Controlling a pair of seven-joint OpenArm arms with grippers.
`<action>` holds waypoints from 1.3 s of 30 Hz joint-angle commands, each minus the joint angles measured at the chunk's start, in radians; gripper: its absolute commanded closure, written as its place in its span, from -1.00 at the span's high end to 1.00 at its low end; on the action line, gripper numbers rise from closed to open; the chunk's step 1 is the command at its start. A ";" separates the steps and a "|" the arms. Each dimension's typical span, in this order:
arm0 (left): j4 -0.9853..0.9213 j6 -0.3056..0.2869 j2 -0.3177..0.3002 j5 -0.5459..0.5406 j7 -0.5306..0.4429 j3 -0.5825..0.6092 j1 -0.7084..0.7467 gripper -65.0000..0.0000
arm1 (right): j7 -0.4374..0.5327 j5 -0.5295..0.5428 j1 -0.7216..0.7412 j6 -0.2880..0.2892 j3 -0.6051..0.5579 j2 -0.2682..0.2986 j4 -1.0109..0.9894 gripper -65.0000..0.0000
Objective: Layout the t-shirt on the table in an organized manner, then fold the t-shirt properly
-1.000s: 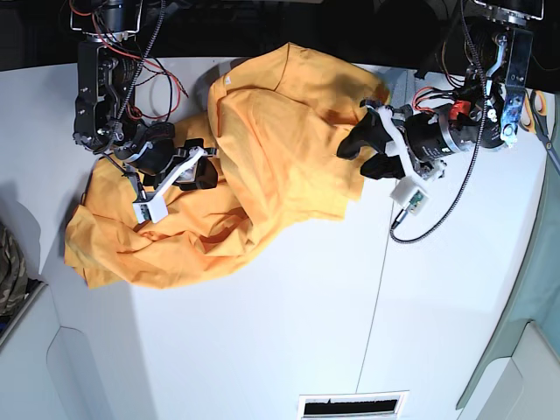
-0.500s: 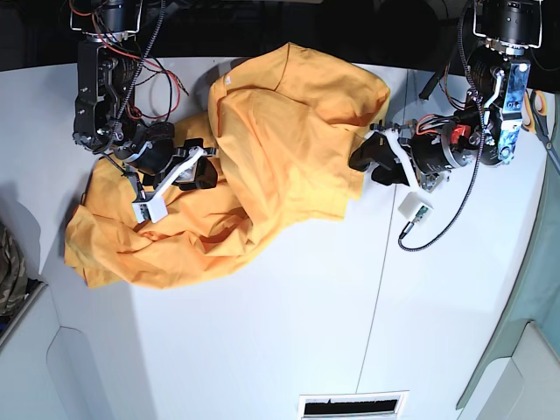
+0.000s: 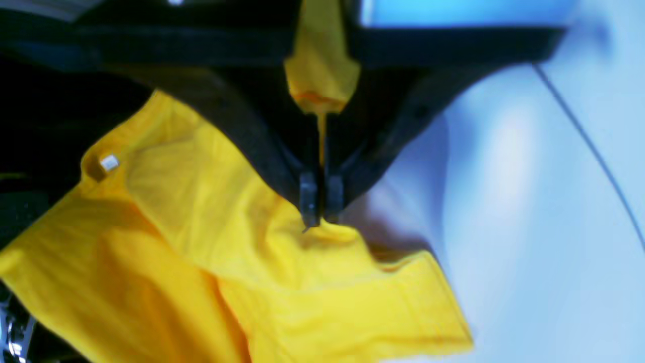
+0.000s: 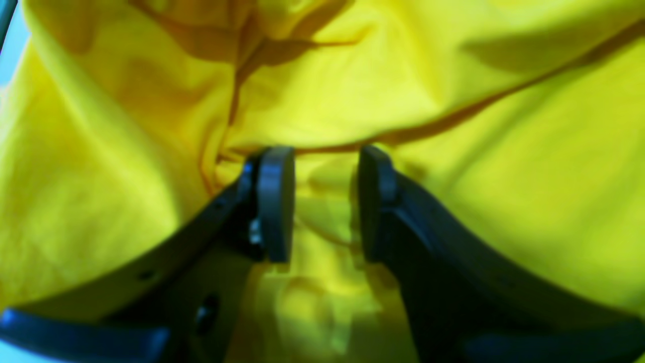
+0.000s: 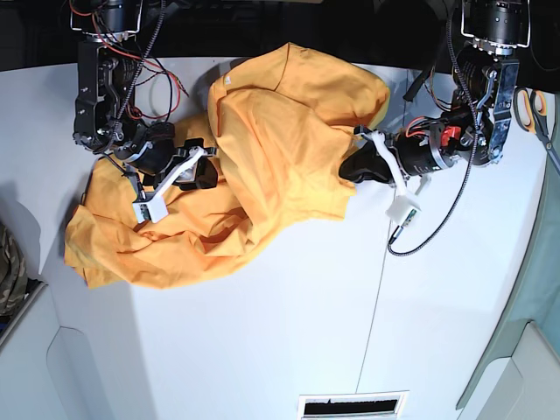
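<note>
A: White tabletop, the table [image 5: 289,332], carries the t-shirt [image 5: 262,149] toward its far edge; the near half is bare apart from a thin dark seam [image 5: 376,297].

B: Condition of the t-shirt: we find it bunched and doubled over itself, one lobe trailing to the table's edge beside the left arm. A neck label [image 3: 109,162] shows at the collar. We judge the layout step unfinished; no part lies flat.

A: Left gripper [image 3: 320,214]: we see both tips pressed together, a thin strip of yellow cloth pinched between them at the shirt's edge. It is clenched on the t-shirt.

B: Right gripper [image 4: 322,201]: pads [image 4: 274,201] stand apart, resting against folds of the shirt. Cloth lies in the gap, but we cannot tell whether it is gripped.

A: Remaining work, as we judge it: spread the t-shirt flat, square the sleeves, then perform every fold. Folding has not yet begun
</note>
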 commanded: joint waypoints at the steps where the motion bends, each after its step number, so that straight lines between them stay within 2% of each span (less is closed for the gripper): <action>1: 0.016 -0.023 -0.010 -0.020 -0.015 -0.006 -0.040 -1.00 | 0.022 0.014 0.013 0.007 0.001 0.003 0.016 -0.33; 6: 0.016 -0.023 -0.077 0.001 -0.013 -0.006 -0.185 -1.00 | 0.022 0.007 0.011 0.007 0.001 0.003 0.016 -0.33; 9: 0.016 -0.023 -0.116 0.076 -0.022 -0.006 -0.292 -1.00 | 0.022 0.007 0.010 0.007 0.001 0.003 0.016 -0.33; 12: 0.014 -0.023 -0.140 0.146 -0.078 -0.006 -0.391 -1.00 | 0.021 0.007 0.011 0.007 0.001 0.002 0.016 -0.33; 17: -0.085 0.034 -0.141 0.261 -0.131 -0.004 -0.574 -1.00 | 0.021 0.007 0.010 0.007 0.001 0.002 0.016 -0.33; 21: -0.267 0.089 -0.125 0.290 -0.190 -0.003 -0.720 -1.00 | 0.021 0.007 0.008 0.007 0.001 0.002 0.016 -0.33; 26: -0.461 0.090 -0.072 0.296 -0.282 -0.003 -0.881 -1.00 | 0.025 0.008 -0.021 0.007 0.001 0.002 0.016 -0.33; 27: -0.486 0.087 -0.057 0.288 -0.283 -0.002 -0.903 -0.97 | 0.026 0.007 -0.028 0.007 0.001 0.002 0.016 -0.33; 31: -0.531 0.087 -0.020 0.179 -0.247 0.026 -0.917 -0.03 | 0.033 0.007 -0.054 0.007 0.001 0.002 0.016 -0.33; 32: -0.532 0.088 -0.015 0.171 -0.220 0.037 -0.912 0.09 | 0.033 0.007 -0.060 0.007 0.001 0.002 0.016 -0.33; 35: -0.532 0.088 -0.012 0.149 -0.103 0.062 -0.895 0.10 | 0.033 0.007 -0.074 0.007 0.002 0.003 0.016 -0.33; 37: -0.532 0.084 -0.021 0.093 -0.024 0.063 -0.875 0.10 | 0.033 0.008 -0.078 0.007 0.002 0.003 0.016 -0.33; 39: -0.531 0.009 -0.048 -0.034 0.039 0.063 -0.844 0.10 | 0.033 0.015 -0.078 0.007 0.002 0.003 0.018 -0.33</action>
